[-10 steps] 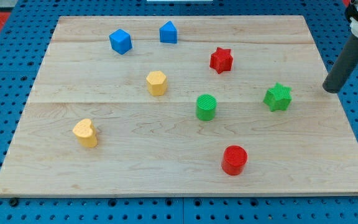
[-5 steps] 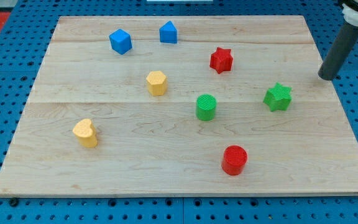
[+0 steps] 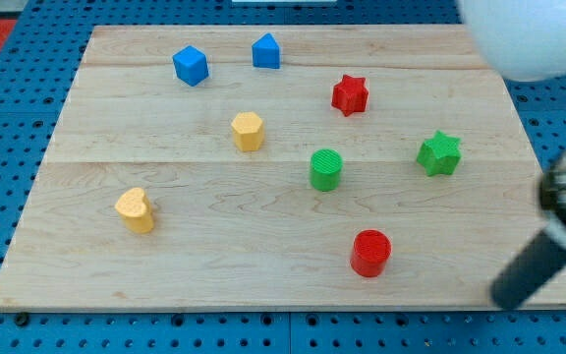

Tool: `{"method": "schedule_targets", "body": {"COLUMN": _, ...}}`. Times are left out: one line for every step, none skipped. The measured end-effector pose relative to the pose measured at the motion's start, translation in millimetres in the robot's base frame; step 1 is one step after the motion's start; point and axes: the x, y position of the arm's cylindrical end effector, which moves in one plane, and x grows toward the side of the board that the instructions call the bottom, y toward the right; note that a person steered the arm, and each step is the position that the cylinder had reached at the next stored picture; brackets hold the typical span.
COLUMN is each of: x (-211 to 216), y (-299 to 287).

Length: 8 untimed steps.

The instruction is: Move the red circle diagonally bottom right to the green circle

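Note:
The red circle (image 3: 370, 253) stands near the board's bottom edge, right of centre. The green circle (image 3: 325, 169) stands up and to the left of it, near the board's middle. My tip (image 3: 507, 300) is at the board's bottom right corner, well to the right of the red circle and a little below it, touching no block. The rod looks blurred.
A green star (image 3: 439, 153) sits right of the green circle. A red star (image 3: 350, 94), a yellow hexagon (image 3: 248, 131), a yellow heart (image 3: 136, 209) and two blue blocks (image 3: 191, 65) (image 3: 266, 50) lie on the wooden board (image 3: 214, 265). A blurred white arm part (image 3: 529, 34) fills the top right.
My tip has swung from the board's upper right edge, near the green star, down to the bottom right corner. No block has moved.

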Motion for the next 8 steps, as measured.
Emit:
{"method": "schedule_targets", "body": {"x": -0.7, "y": -117.7}}
{"method": "schedule_targets", "body": {"x": -27.2, "y": -134.4}}
{"method": "schedule_targets", "body": {"x": -56.4, "y": -123.3}}
{"method": "schedule_targets", "body": {"x": -58.2, "y": -51.4}}
{"method": "schedule_targets", "body": {"x": -49.5, "y": -65.8}}
{"method": "schedule_targets", "body": {"x": -7.2, "y": -60.5}}
{"method": "schedule_targets", "body": {"x": -3.8, "y": -24.0}}
{"method": "schedule_targets", "body": {"x": -22.3, "y": -17.6}}
